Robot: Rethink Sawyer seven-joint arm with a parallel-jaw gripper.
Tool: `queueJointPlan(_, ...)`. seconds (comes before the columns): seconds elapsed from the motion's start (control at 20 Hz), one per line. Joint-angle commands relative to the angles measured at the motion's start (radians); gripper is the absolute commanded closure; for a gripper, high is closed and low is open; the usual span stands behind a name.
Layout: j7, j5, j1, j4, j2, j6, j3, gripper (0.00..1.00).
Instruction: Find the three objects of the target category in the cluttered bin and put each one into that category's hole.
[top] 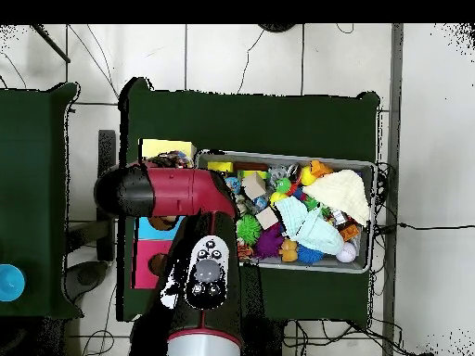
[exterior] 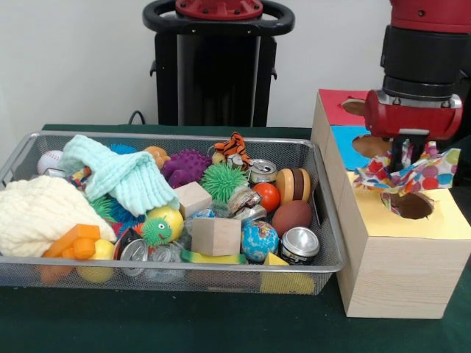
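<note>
Scanning from the left, the wire-mesh metal bin sat crammed with clutter: a cream knitted cloth, a mint-green knitted cloth, orange plastic blocks, a purple spiky rubber ball, plain wooden cubes and a silver tin can. To the right stood the pale wooden sorting box with red, blue and yellow top panels. Over its yellow panel, the black gripper pinched a polka-dot fabric piece, which hung just above the round yellow-panel hole.

The likely trouble was the cloth itself: it spread wider than the hole, so on release a corner could drape over the rim and stay hanging out, or cling to the fingers. Remaining cloths in the bin lay tangled over toys and might drag neighbours out.

The fingertips were buried in the fabric. In the overhead view the red arm covered part of the box and the gripper.
</note>
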Motion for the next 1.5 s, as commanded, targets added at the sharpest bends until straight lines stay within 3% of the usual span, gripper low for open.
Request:
queueJointPlan(0.05, 0.204, 0.023, -0.022, -0.008, 0.063, 0.018, 0.000, 1.00)
queueJointPlan(0.8, 0.225, 0.059, 0.001, -0.025, 0.158, -0.040, 0.022, 1.00)
queueJointPlan(1.5, 0.223, 0.103, 0.023, -0.052, 0.160, -0.009, 0.021, 1.00)
